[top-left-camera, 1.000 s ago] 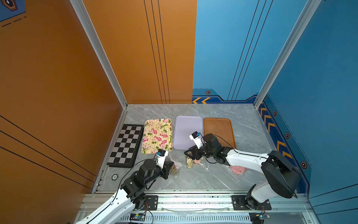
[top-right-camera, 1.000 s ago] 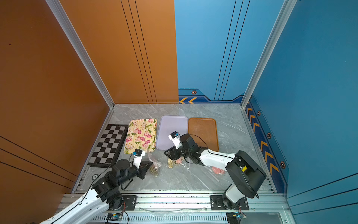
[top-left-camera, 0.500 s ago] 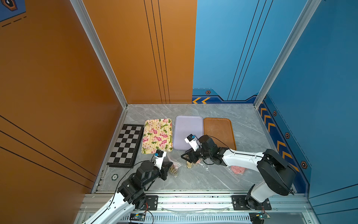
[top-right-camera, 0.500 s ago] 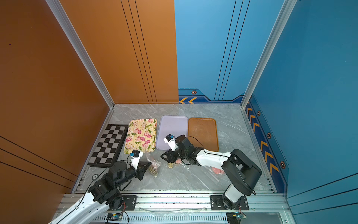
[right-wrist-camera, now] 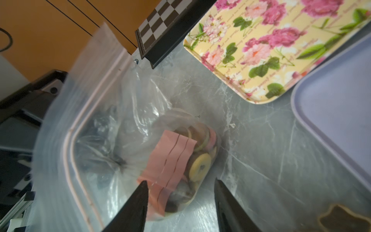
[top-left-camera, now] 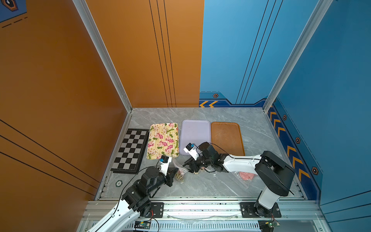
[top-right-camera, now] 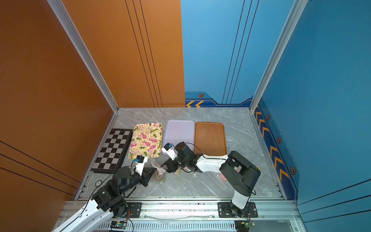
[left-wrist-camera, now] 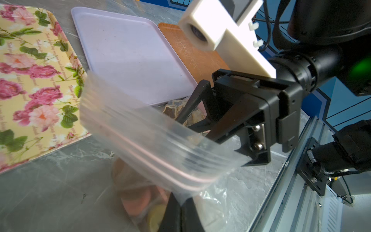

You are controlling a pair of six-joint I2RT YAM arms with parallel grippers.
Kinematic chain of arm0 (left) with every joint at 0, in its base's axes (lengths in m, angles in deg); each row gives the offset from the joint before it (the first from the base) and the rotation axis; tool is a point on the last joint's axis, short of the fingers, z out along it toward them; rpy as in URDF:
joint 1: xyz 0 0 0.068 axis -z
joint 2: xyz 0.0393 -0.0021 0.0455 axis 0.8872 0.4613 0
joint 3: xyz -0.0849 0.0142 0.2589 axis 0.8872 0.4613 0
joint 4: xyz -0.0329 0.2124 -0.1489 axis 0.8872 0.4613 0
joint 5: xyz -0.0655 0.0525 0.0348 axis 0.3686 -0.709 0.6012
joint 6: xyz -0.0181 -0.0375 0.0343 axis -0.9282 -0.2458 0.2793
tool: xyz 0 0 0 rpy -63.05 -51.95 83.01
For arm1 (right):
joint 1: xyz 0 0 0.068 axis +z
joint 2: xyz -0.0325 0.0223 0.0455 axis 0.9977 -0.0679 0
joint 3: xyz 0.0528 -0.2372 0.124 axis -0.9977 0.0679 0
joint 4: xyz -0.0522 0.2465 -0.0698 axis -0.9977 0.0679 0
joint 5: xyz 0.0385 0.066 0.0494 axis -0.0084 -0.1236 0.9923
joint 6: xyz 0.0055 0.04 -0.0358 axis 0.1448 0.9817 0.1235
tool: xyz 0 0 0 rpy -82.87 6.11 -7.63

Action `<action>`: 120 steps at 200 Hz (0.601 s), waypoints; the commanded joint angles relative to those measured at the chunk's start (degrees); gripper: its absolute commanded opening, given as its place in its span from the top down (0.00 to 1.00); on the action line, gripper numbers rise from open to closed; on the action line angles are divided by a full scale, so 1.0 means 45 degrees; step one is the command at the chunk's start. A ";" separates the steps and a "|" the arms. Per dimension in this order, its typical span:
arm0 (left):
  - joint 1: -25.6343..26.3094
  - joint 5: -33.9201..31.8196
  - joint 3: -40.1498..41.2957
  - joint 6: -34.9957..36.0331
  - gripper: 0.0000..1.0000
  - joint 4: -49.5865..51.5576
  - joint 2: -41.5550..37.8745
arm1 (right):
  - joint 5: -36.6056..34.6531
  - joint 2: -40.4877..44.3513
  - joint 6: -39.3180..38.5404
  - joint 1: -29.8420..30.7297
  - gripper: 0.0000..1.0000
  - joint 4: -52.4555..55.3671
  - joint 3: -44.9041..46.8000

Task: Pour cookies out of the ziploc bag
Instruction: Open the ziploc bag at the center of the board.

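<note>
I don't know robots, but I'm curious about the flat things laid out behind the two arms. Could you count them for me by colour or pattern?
Yellow floral tray: 1
Lilac tray: 1
Brown tray: 1
Black-and-white chequered board: 1
Total: 4

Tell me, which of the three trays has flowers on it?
The yellow tray beside the chessboard; the lilac tray and brown tray are plain.

Cookies (right-wrist-camera: 200, 166) pink, yellow, brown; floral tray (top-left-camera: 163, 140); lilac tray (top-left-camera: 195, 134); chequered board (top-left-camera: 130, 150).
</note>
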 commanded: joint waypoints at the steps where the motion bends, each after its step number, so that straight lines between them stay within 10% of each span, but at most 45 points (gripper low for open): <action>1: -0.0094 0.0166 0.0020 -0.0151 1.00 -0.0413 -0.0122 | 0.0763 0.0343 0.0118 0.0119 0.45 -0.0731 0.0094; 120: -0.0075 0.0187 0.0351 -0.0326 1.00 -0.1409 0.0294 | 0.1403 -0.0031 -0.0147 0.0673 0.47 -0.0365 -0.0339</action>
